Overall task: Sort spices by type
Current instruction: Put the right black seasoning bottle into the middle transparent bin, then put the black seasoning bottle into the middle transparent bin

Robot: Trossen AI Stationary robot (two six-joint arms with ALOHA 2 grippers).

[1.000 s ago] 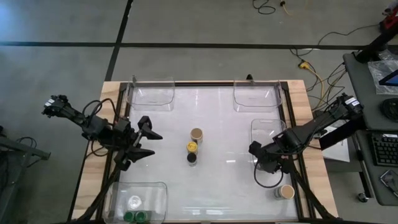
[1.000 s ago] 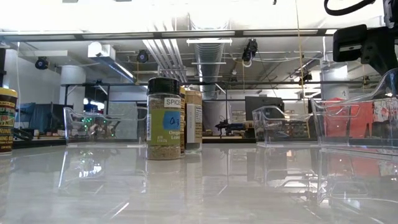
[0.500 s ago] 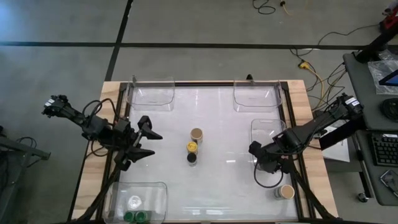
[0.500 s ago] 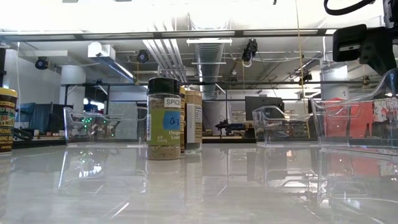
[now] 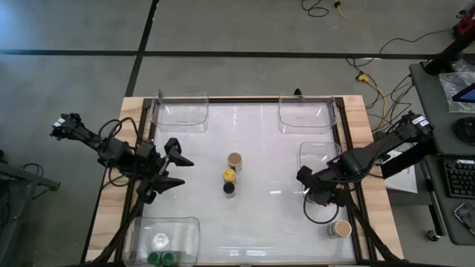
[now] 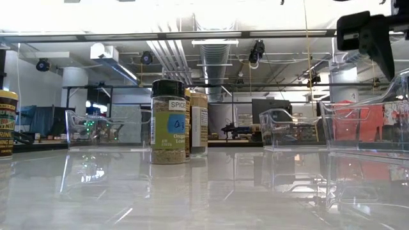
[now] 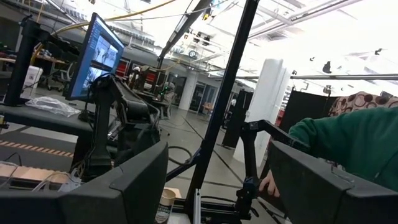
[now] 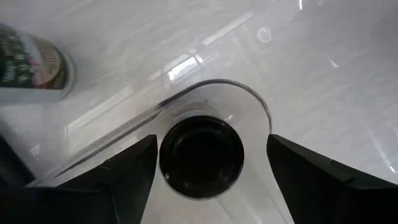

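Observation:
Three small jars stand in a row at mid-table: tan lid point(image 5: 234, 159), yellow lid point(image 5: 229, 175), black lid point(image 5: 228, 188); the low view shows the black-lidded jar point(image 6: 169, 121) in front. My right gripper point(image 5: 312, 187) is open above the clear tray point(image 5: 320, 152) at the table's right. Its wrist view shows another black-lidded jar point(image 8: 201, 155) upright inside the tray's rounded corner, between the fingers with a gap on each side. My left gripper point(image 5: 177, 168) waits open over the table's left side.
A tan-lidded jar point(image 5: 341, 228) stands outside the right tray near the near edge. Green-lidded jars point(image 5: 162, 257) sit in the near-left tray. Two more clear trays point(image 5: 179, 113) point(image 5: 306, 115) line the far edge. A person's green sleeve point(image 7: 348, 140) shows beyond the table.
My right gripper has risen a little above the right tray, as the low view shows. The jars and my left arm have stayed where they were.

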